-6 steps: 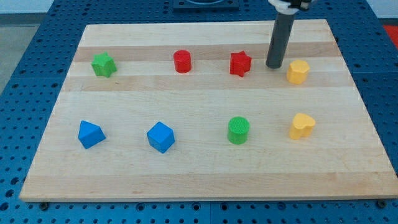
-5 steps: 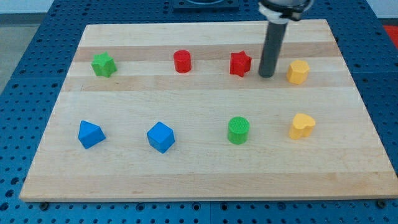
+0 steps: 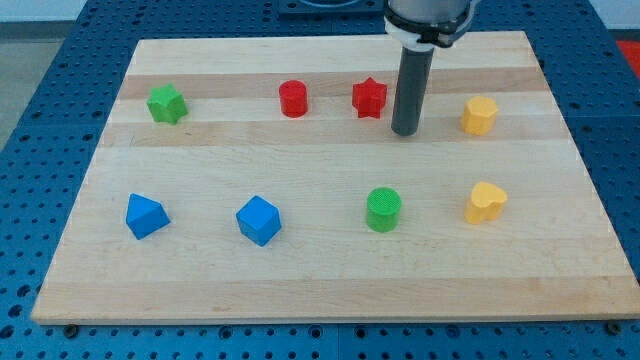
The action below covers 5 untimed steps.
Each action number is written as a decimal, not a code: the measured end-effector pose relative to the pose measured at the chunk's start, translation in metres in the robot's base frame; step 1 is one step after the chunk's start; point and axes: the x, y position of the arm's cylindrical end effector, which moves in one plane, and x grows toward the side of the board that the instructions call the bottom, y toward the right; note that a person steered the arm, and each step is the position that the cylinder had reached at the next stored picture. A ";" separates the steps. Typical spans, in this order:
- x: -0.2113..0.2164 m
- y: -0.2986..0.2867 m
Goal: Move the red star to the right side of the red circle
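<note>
One camera covers us here, set in front of the wooden board point(image 3: 330, 275) and raised, looking down at a slant toward twelve o'clock. It stands far enough back to take in all four edges of the board, with strips of the blue perforated table point(image 3: 40, 120) showing at three, six and nine o'clock. The near edge runs wider than the far edge, which gives away the tilt. Our rod point(image 3: 408, 95) enters from twelve o'clock, its upper part cut off by the frame. No second view overlaps this one.
</note>
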 end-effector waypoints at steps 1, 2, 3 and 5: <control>-0.020 0.000; -0.029 0.000; -0.032 -0.024; -0.033 -0.040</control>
